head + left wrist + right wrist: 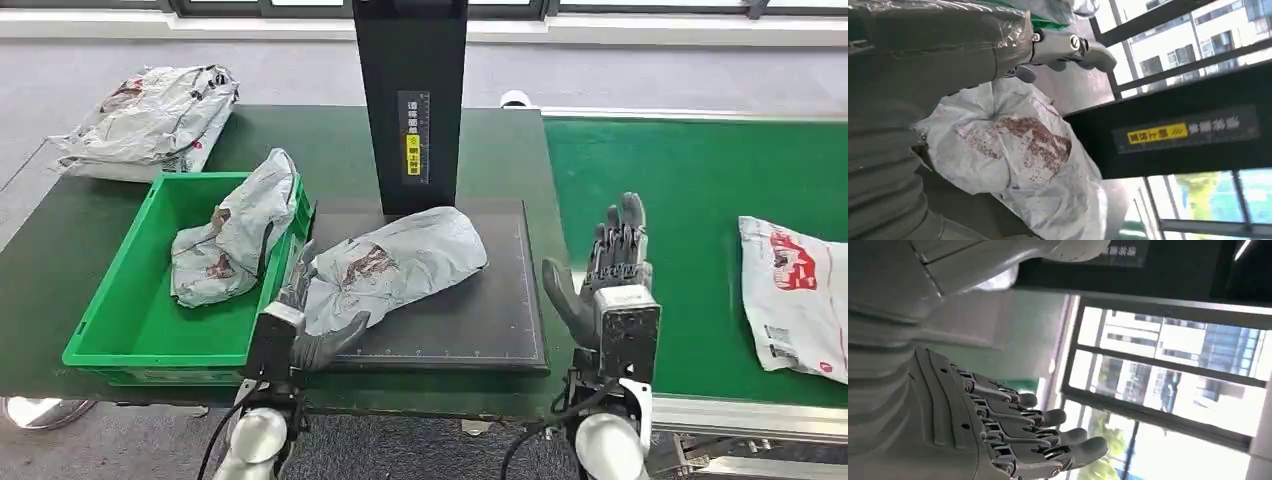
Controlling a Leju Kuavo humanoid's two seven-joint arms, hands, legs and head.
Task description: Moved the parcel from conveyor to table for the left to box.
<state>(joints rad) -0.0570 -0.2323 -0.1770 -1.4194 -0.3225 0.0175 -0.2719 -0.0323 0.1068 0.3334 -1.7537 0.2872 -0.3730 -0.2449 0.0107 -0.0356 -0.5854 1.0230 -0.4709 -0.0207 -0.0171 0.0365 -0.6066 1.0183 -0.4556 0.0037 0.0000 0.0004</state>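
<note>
Left robot hand [312, 330] open beside grey parcel [400, 262], right robot hand [612, 268] spread

A crumpled grey plastic parcel [395, 265], blotched with reddish-brown print, is laid flat and slightly askew on the dark square pad of the table [500, 320], just beside the green box [130, 340], in which a second grey parcel [232, 243] is propped against the near wall. A white parcel [795, 295] with red print is seen lying on the green conveyor [690, 180].
</note>
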